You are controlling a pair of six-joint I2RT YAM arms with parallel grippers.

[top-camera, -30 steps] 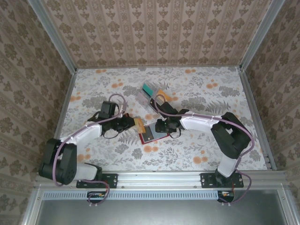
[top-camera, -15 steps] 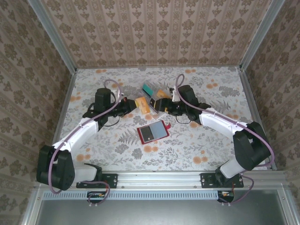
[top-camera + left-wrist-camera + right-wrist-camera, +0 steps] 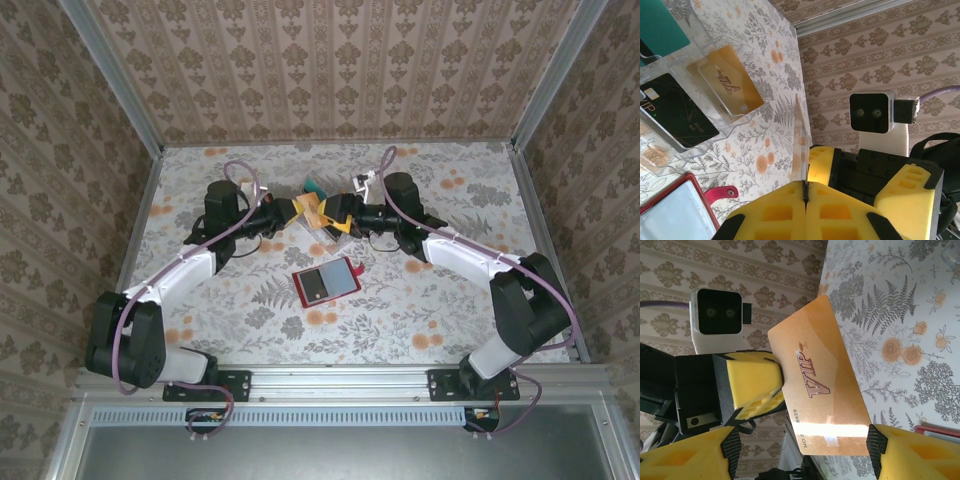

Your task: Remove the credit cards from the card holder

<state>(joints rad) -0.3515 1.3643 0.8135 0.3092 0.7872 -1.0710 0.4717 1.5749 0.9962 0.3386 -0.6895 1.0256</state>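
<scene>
Nearest the arm bases, on the flowered table [image 3: 450, 300], we find the card holder [image 3: 302, 291] lying open and flat, between the two arms and apart from both grippers. A pale blue-grey card [image 3: 326, 283] faces up inside it. From this height we cannot tell whether that is one card or a stack. The little red tab [image 3: 357, 268] sticks out from the holder's right side.

Beyond the holder, the two grippers meet nose to nose above the table. We note that the left gripper [image 3: 288, 210] has its yellow fingers [image 3: 785, 210] pressed together on a gold card [image 3: 815, 380]. That card bears the letters VIP and is pinched near one edge. From the left wrist it appears edge-on, as a thin line rising from the seam between the fingers.

The right gripper [image 3: 342, 218] faces it with its fingers [image 3: 880, 450] standing well apart, one to each side of the gold card's lower end. The right-hand pad sits at the card's corner, while a gap shows at the left-hand one. We judge that this gripper is not clamped on the card.

Just behind the grippers stands a clear plastic rack [image 3: 696, 37]. It carries a teal card [image 3: 660, 27], a second gold card [image 3: 730, 87] and a black card [image 3: 675, 112] in separate slots.

Farthest off, the patterned back wall [image 3: 340, 70] closes the table.
</scene>
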